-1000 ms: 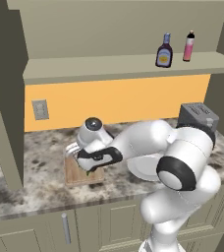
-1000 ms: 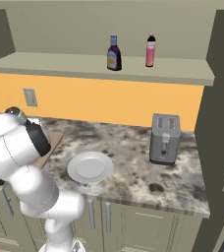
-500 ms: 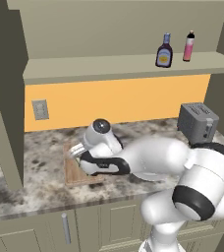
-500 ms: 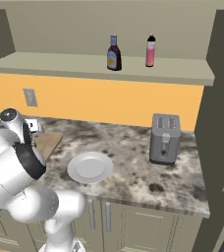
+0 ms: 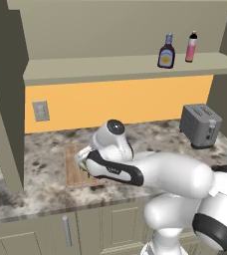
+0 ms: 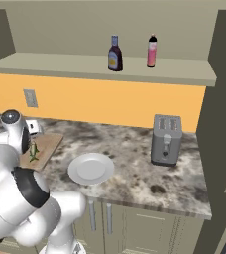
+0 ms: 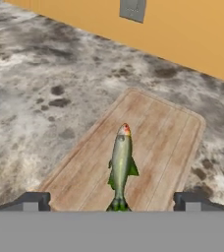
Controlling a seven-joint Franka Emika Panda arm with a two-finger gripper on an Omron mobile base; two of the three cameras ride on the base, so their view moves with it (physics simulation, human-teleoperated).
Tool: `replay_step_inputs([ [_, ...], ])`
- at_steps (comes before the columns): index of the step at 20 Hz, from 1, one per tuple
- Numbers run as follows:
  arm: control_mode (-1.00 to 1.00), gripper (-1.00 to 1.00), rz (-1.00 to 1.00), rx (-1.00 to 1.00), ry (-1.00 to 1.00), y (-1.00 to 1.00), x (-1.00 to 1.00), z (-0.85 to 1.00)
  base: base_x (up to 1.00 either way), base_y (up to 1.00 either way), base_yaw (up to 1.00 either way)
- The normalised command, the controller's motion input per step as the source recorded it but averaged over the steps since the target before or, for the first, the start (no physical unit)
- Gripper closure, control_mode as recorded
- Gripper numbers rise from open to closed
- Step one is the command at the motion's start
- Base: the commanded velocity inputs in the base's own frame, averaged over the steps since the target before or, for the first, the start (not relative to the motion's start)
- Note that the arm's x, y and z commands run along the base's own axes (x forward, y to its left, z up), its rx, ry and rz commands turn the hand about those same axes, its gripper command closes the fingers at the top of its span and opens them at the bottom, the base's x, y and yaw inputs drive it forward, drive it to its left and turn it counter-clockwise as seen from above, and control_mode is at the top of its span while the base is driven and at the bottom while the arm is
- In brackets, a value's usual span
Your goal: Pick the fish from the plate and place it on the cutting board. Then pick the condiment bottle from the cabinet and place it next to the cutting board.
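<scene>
The fish (image 7: 120, 165) lies flat on the cutting board (image 7: 155, 138), at an angle to its grain, free of any grip. My gripper (image 7: 111, 202) hovers just above the fish's tail end, open, with its fingertips (image 7: 33, 201) wide apart on either side. From the right base view the fish (image 6: 33, 151) rests on the cutting board (image 6: 46, 145), and the white plate (image 6: 90, 168) beside it holds nothing. In the left base view the gripper (image 5: 87, 160) hangs over the cutting board (image 5: 73, 167). The condiment bottle (image 5: 167, 52) stands on the cabinet shelf (image 5: 110, 68).
A slim pink bottle (image 5: 191, 47) stands right of the condiment bottle. A grey toaster (image 6: 166, 139) sits on the counter right of the plate. A wall outlet (image 7: 132, 9) is on the orange backsplash behind the board. A tall cabinet side (image 5: 3, 99) bounds the left.
The arm has stretched out and turned, and the hand has drawn back a little above the board. The fish stays on the board and the jaws stay wide.
</scene>
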Motion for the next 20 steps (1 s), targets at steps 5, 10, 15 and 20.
replay_step_inputs([
  [5,-1.00,-1.00,0.16,0.00,-0.09,-0.01,-0.21,0.18,0.00,0.00,0.00],
  [10,-1.00,-1.00,0.21,0.00,-0.15,-0.09,-0.12,0.12,0.00,0.00,0.00],
  [15,-1.00,-1.00,0.25,0.02,-0.20,-0.21,-0.05,0.10,0.00,0.00,0.00],
  [20,-1.00,-1.00,0.28,0.07,-0.22,-0.35,-0.12,0.14,0.00,0.00,0.00],
])
